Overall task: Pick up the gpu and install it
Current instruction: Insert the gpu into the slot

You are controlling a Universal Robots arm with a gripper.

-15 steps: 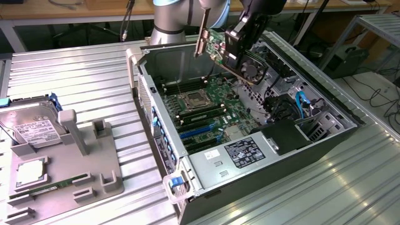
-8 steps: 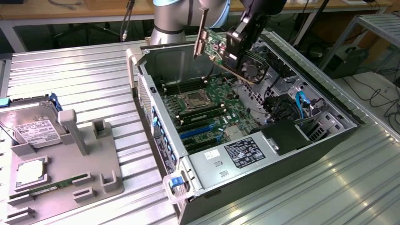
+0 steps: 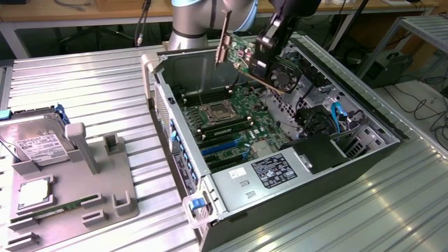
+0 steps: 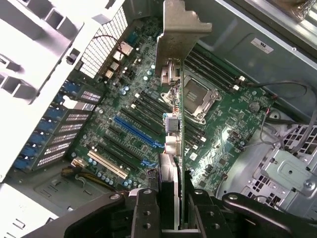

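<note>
Black two-finger tool (image 3: 265,55) is closed partway on the gpu (image 3: 240,51) (thin green circuit card, round black fan, long silver end bracket), held tilted in the air above the green motherboard (image 3: 231,123) inside the open grey metal computer case (image 3: 308,184). Case lies on a ribbed silver metal table (image 3: 91,84) beside a grey plastic parts tray (image 3: 77,184). Black cables (image 3: 423,102) trail across the floor at the exterior view's right.
</note>
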